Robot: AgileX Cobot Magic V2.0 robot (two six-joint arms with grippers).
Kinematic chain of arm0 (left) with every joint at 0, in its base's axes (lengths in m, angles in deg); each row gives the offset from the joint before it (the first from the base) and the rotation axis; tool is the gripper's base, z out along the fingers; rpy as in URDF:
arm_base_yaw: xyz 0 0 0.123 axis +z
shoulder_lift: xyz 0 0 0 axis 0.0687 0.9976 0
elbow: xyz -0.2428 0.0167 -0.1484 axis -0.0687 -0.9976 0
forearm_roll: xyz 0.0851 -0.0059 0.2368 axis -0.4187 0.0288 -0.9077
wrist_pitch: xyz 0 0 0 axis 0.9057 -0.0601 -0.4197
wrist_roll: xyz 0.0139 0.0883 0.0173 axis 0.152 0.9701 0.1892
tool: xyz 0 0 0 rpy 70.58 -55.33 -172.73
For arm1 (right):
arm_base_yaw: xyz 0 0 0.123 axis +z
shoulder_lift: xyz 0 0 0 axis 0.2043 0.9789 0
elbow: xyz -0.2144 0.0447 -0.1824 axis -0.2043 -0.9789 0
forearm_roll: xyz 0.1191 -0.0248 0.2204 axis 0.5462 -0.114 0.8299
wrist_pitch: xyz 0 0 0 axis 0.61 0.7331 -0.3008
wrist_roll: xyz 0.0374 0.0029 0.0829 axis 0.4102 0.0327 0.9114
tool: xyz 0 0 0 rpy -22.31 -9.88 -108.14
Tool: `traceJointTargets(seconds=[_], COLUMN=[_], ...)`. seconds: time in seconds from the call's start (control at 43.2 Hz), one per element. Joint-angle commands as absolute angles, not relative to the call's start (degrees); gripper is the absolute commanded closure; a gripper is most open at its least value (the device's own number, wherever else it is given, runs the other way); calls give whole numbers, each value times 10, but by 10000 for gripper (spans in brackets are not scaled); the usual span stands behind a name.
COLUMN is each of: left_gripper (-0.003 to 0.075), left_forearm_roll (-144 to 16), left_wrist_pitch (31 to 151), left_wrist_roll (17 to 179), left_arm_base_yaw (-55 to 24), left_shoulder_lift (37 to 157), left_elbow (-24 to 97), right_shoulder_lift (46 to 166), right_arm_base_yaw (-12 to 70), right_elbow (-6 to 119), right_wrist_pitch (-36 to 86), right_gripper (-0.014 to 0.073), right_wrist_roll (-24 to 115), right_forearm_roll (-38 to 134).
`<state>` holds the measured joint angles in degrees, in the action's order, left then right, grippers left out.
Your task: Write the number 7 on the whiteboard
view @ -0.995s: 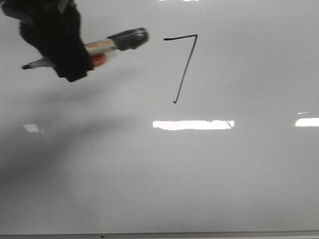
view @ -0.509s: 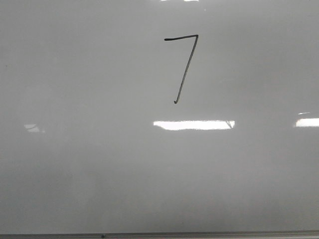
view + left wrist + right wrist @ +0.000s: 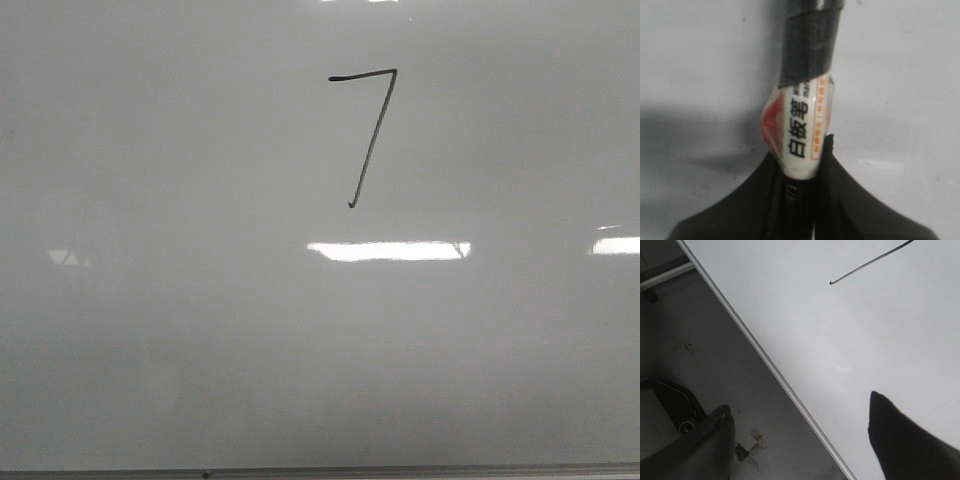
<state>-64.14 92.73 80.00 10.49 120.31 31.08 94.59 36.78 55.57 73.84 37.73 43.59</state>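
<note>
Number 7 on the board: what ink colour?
Black; number 7 shows best in the front view.

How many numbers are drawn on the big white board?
1. The number 7 sits in the upper middle of the whiteboard. The end of its long stroke also shows in the right wrist view. Board outside the pictures could hold more.

Left gripper [image 3: 800, 200] with marker [image 3: 802, 125] gone from front view.

The whiteboard [image 3: 200, 350], glossy and metal-edged, bears the number 7 [image 3: 371, 130] in black marker.
</note>
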Motion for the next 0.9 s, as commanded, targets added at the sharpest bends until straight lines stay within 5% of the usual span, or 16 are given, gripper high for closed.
traceJointTargets(seconds=[0.0, 0.162, 0.44, 0.879], left_gripper=[728, 664, 290, 272], left_forearm_roll=[-632, -632, -643, -690], left_wrist_pitch=[853, 818, 808, 910], left_wrist_roll=[821, 823, 823, 823], left_arm_base_yaw=[84, 64, 58, 58], left_shoulder_lift=[1206, 1223, 1228, 1110], left_elbow=[326, 326, 326, 328], right_shoulder_lift=[943, 943, 943, 933], right_arm_base_yaw=[366, 366, 366, 366], right_elbow=[574, 574, 574, 574], right_wrist_pitch=[703, 703, 703, 740], right_gripper=[20, 20, 20, 20], right_wrist_roll=[379, 379, 379, 557], right_forearm_roll=[438, 438, 438, 355])
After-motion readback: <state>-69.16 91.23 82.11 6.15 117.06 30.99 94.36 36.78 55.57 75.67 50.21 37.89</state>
